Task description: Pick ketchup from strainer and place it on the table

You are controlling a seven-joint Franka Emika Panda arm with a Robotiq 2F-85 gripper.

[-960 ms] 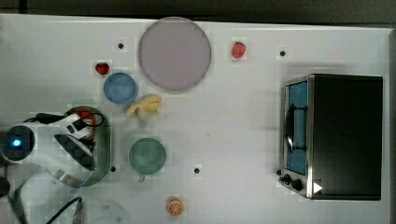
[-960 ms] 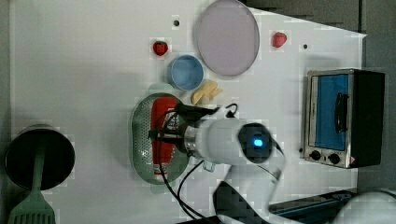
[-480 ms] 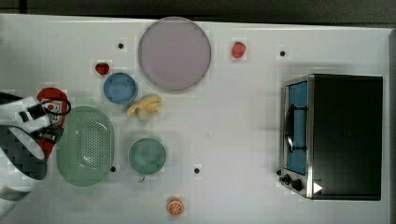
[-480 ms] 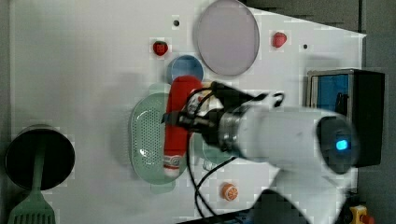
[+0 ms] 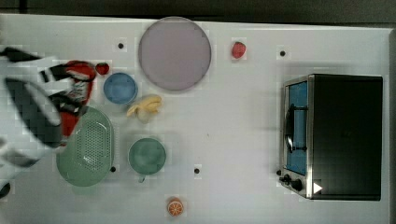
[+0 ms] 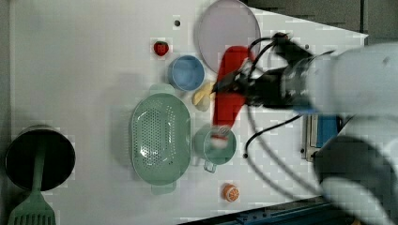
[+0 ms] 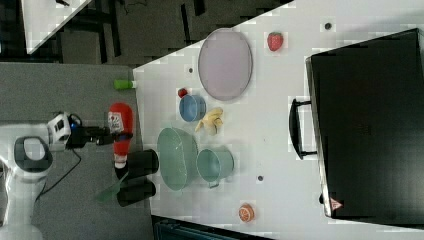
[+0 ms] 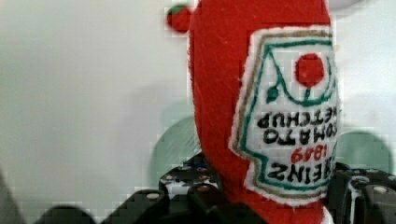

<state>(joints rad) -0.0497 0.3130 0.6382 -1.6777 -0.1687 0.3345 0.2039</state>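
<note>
My gripper (image 6: 231, 89) is shut on the ketchup (image 6: 229, 101), a red soft bottle with a white cap and a white-and-red label, and holds it in the air above the table (image 5: 233, 121). In the top view the ketchup (image 5: 77, 88) shows beside the arm, just past the strainer's (image 5: 86, 147) rim. The pale green strainer (image 6: 159, 136) lies with nothing in it. The right view has the ketchup (image 7: 120, 132) raised high, with my gripper (image 7: 116, 135) across its middle. Seen from the wrist, the label (image 8: 289, 116) is close up and the dark fingers (image 8: 187, 186) clamp the bottle's lower part.
A blue bowl (image 5: 120, 87), banana (image 5: 144, 106) and green cup (image 5: 146, 156) crowd the strainer. A purple plate (image 5: 174, 52), two strawberries (image 5: 238, 50) (image 5: 102, 68), an orange slice (image 5: 175, 207) and a toaster oven (image 5: 336, 135) share the table. A black pot with a spatula (image 6: 40, 157) stands by.
The ketchup lay in the strainer under my gripper a second ago. It has since been lifted out and carried upward, leaving the strainer bare.
</note>
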